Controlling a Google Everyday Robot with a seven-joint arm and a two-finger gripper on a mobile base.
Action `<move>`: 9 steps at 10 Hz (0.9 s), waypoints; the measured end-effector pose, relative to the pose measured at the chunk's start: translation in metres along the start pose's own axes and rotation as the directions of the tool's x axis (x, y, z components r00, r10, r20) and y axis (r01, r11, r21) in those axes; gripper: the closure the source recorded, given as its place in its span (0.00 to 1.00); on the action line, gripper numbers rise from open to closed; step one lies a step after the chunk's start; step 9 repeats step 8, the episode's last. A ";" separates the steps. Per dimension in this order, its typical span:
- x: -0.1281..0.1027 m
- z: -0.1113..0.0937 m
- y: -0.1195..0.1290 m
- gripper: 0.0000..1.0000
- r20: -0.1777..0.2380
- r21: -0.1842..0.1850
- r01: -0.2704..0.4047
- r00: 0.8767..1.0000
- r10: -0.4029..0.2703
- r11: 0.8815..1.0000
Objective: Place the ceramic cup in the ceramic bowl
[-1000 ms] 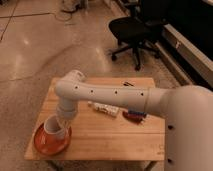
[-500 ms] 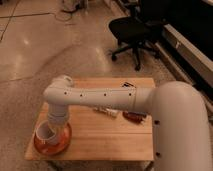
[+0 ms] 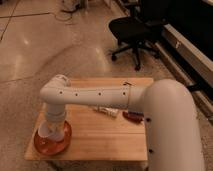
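The task looks close to finished, though not plainly so. The arm (image 3: 95, 95) bends down at the left end of the tabletop (image 3: 100, 132), and its wrist drops straight over the bowl (image 3: 52, 142). The claw (image 3: 52, 131) sits low inside the bowl's outline, hidden among the wrist housing and the pale shape beneath it. That pale shape is probably the cup (image 3: 50, 133), resting on the bowl's floor; I cannot tell where wrist ends and cup begins, but the claw is open. By my judgement, what is left is to lift the arm away.

The bowl is a shallow, round, orange-red dish with a raised rim and a slightly glossy glaze, much wider than the cup. The cup reads as plain white and smooth. The tabletop is pale wood, its boards running lengthwise in a visible grain. The arm is smooth white plastic, rounded like a thick tube, with a row of small dark dots along it. Behind it lie a pale patterned thing (image 3: 105, 110) and a small red-and-dark thing (image 3: 133, 116), too blurred to name. A black office chair (image 3: 132, 30) stands on the speckled, polished floor (image 3: 45, 50) beyond.
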 end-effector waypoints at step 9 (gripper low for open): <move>0.013 -0.053 0.009 0.22 -0.086 0.062 -0.068 0.994 0.073 0.996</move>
